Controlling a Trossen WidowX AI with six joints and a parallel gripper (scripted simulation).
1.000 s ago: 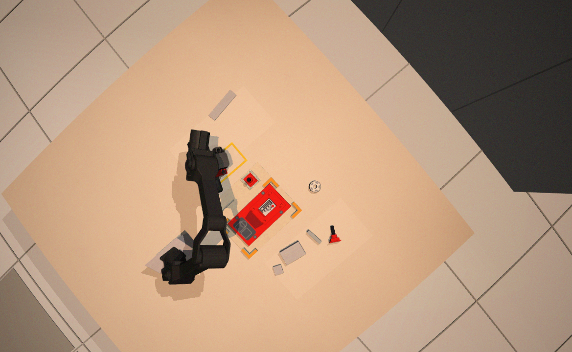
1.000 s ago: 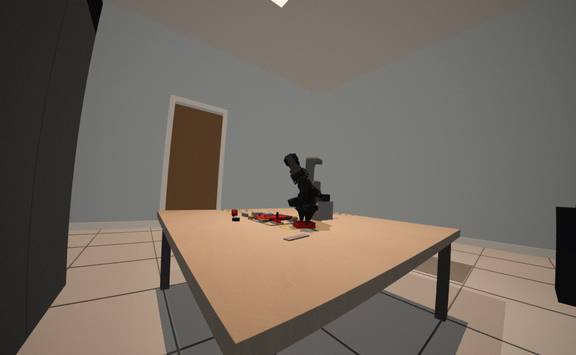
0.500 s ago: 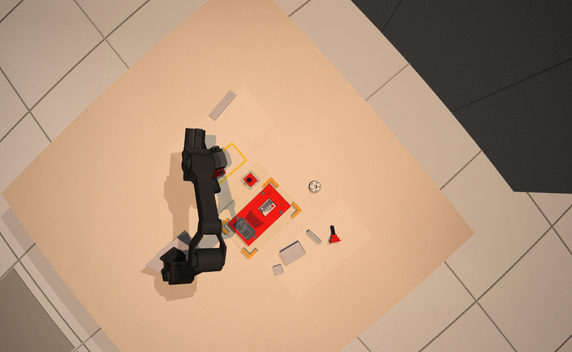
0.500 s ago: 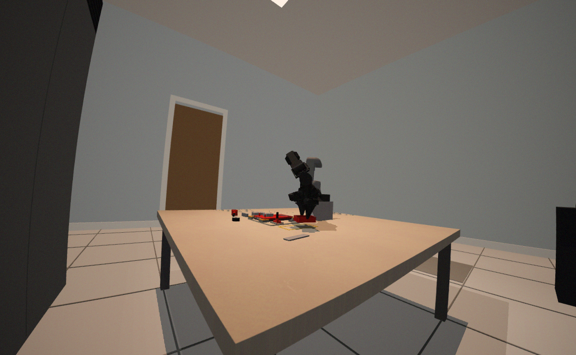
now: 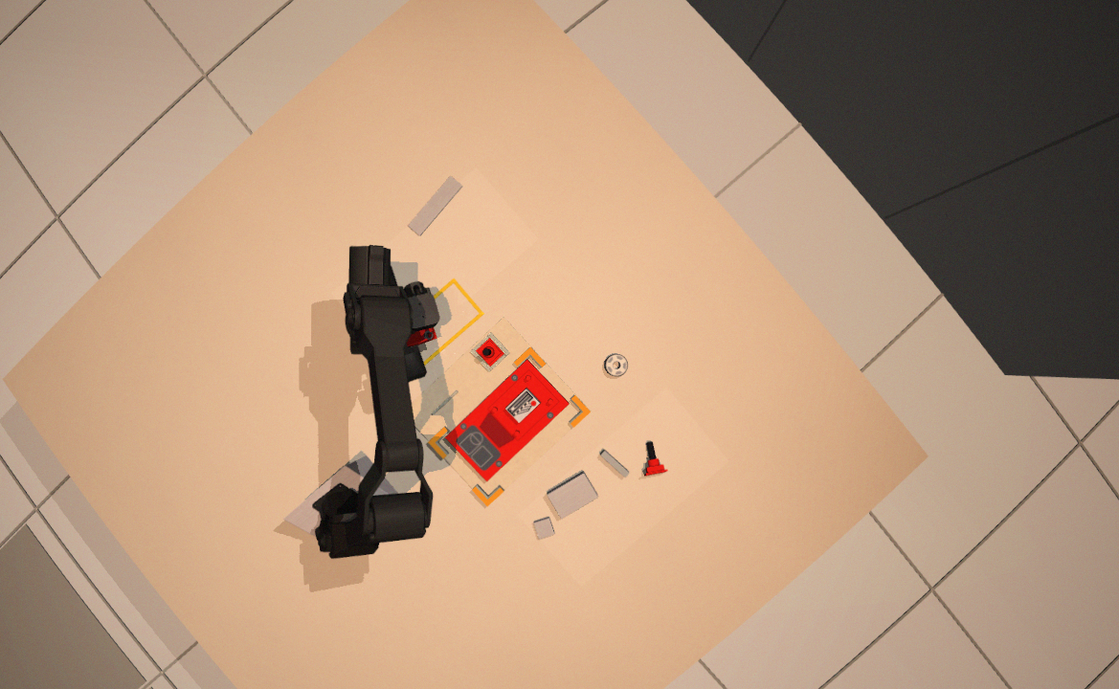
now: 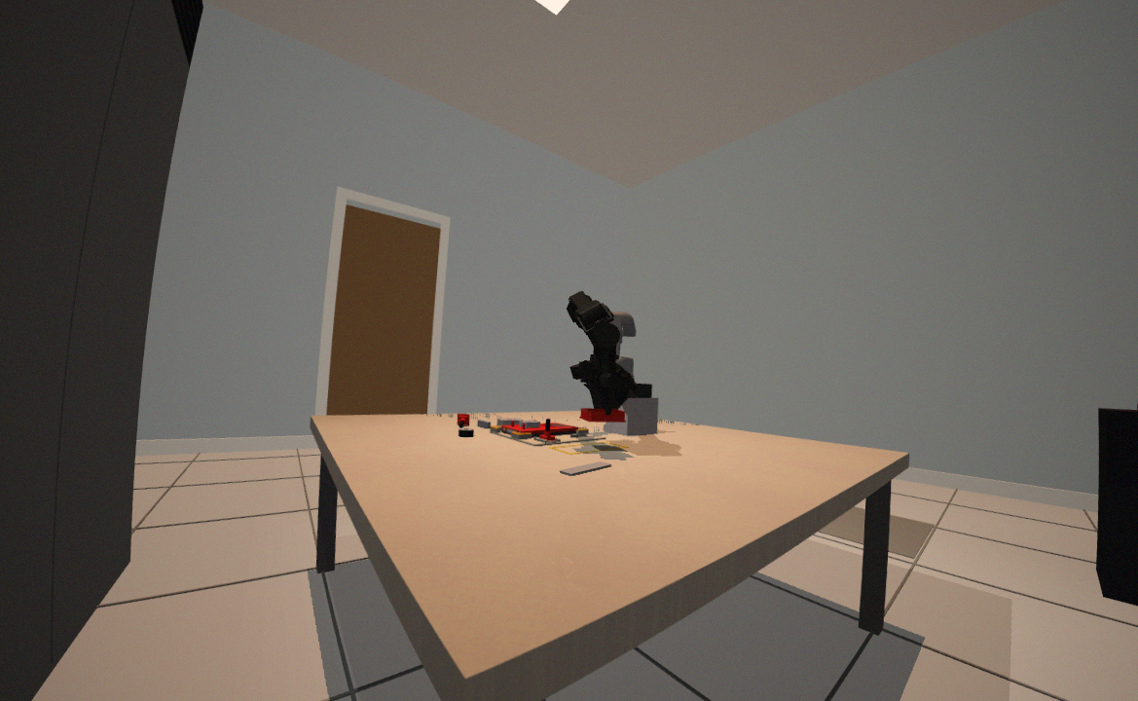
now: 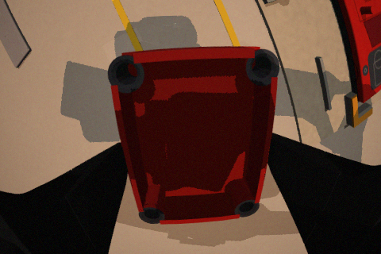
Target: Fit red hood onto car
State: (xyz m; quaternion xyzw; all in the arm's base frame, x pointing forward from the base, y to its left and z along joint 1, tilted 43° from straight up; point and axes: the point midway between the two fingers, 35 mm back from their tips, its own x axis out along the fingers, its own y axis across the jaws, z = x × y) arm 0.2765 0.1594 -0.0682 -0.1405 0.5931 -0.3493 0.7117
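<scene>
The red hood (image 5: 419,337) (image 6: 601,415) (image 7: 194,135) hangs between my fingers, above the table. Its hollow side, with a dark ringed hole at each corner, faces the wrist camera. My gripper (image 6: 609,409) (image 7: 197,147) is shut on it, one finger against each long side; the arm partly hides both in the top view. The red chassis (image 5: 546,385) (image 7: 359,36) sits between the jig's orange corner brackets (image 5: 581,411) (image 7: 355,107), to the right of the hood. Small grey spots mark its deck around a labelled block (image 5: 523,405); peg height cannot be judged.
A yellow outline (image 5: 453,338) (image 7: 217,0) lies on the table beside the hood. A small red part (image 5: 481,350) stands near the jig. A wheel (image 5: 615,356), a red part with a black stem (image 5: 653,467), a grey block (image 5: 572,495) and a grey strip (image 5: 435,206) lie around.
</scene>
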